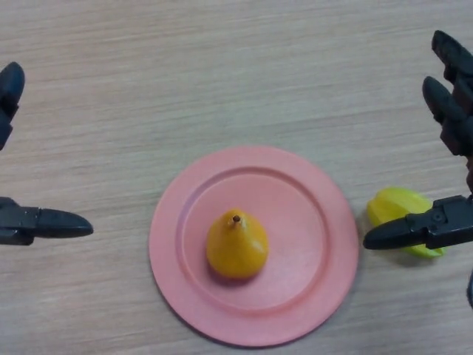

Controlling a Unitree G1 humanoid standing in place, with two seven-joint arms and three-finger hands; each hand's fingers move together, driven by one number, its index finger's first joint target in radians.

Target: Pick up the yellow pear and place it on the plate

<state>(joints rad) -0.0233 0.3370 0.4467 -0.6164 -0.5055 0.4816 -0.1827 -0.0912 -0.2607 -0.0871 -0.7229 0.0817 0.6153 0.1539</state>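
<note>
The yellow pear stands upright, stem up, on the pink plate, a little left of its middle. My left hand shows at the left edge, open and empty, well left of the plate. My right hand shows at the right edge, open and empty, its thumb pointing left just past the plate's right rim. Neither hand touches the pear or the plate.
A yellow-green star-shaped fruit lies on the wooden table just right of the plate, partly hidden behind my right thumb.
</note>
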